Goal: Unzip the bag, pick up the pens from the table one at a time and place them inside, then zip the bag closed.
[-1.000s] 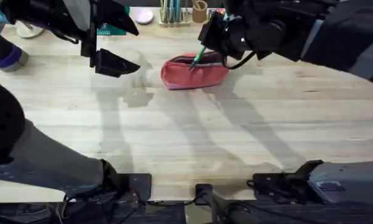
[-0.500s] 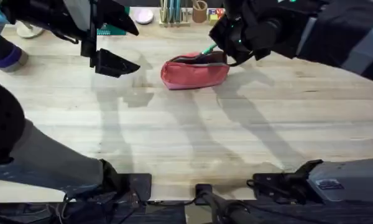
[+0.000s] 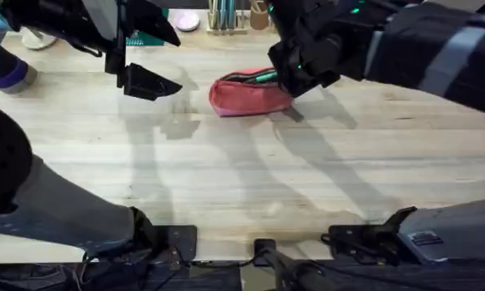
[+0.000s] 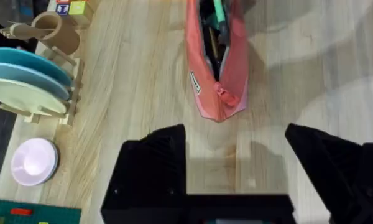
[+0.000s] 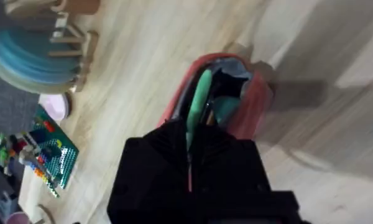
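The salmon-pink bag [image 3: 246,95] lies unzipped at the back middle of the table [image 3: 250,178]. A light green pen [image 3: 263,77] pokes into the bag's open mouth at its right end. My right gripper [image 3: 291,71] hovers over that end and is shut on the pen's rear. In the right wrist view the green pen [image 5: 199,99] runs from the right gripper [image 5: 189,134] down into the bag [image 5: 252,109]. My left gripper [image 3: 149,81] hangs open, left of the bag and apart from it. In the left wrist view the left gripper [image 4: 236,155] faces the bag's [image 4: 227,81] zipper end.
A wooden rack with teal plates [image 4: 28,78], a wooden cup [image 4: 53,31], a pink dish [image 4: 34,162] and a green studded board [image 4: 25,211] stand along the back edge behind the left arm. A purple-banded roll [image 3: 8,74] sits far left.
My right gripper has moved lower over the bag's right end. The green pen has dropped from a raised tilt to lie flatter in the opening. The left arm has stayed still.
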Controlling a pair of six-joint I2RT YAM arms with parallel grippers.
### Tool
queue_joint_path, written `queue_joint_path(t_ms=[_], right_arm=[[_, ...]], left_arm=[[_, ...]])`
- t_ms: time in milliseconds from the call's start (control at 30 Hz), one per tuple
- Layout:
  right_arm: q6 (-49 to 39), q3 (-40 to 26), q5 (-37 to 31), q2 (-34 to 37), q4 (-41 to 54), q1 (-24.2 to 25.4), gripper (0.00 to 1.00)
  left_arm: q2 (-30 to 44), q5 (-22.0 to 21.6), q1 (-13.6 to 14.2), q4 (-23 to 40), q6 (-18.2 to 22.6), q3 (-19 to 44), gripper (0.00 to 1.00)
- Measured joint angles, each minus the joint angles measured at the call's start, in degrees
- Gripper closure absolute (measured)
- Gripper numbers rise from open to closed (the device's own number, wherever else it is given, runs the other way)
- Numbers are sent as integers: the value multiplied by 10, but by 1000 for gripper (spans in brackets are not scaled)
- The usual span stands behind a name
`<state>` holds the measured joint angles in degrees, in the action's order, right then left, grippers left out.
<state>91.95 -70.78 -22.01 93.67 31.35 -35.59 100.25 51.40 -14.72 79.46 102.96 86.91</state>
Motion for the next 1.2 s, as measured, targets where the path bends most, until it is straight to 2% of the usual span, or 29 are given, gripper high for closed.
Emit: queue_joint_path(t_ms=[300, 733, 1033, 1100, 1200], right_arm=[[56, -1, 29, 34, -25, 0, 968], [58, -2, 61, 74, -85, 0, 968], [58, -2, 70, 80, -87, -2, 964], [58, -2, 71, 80, -87, -2, 929], [60, -2, 73, 80, -87, -3, 808]], left_arm=[[0, 0, 0, 0, 0, 0, 6], [0, 0, 0, 0, 0, 0, 6], [0, 0, 0, 0, 1, 0, 6], [0, 0, 0, 0, 1, 0, 6], [0, 0, 0, 0, 1, 0, 6]])
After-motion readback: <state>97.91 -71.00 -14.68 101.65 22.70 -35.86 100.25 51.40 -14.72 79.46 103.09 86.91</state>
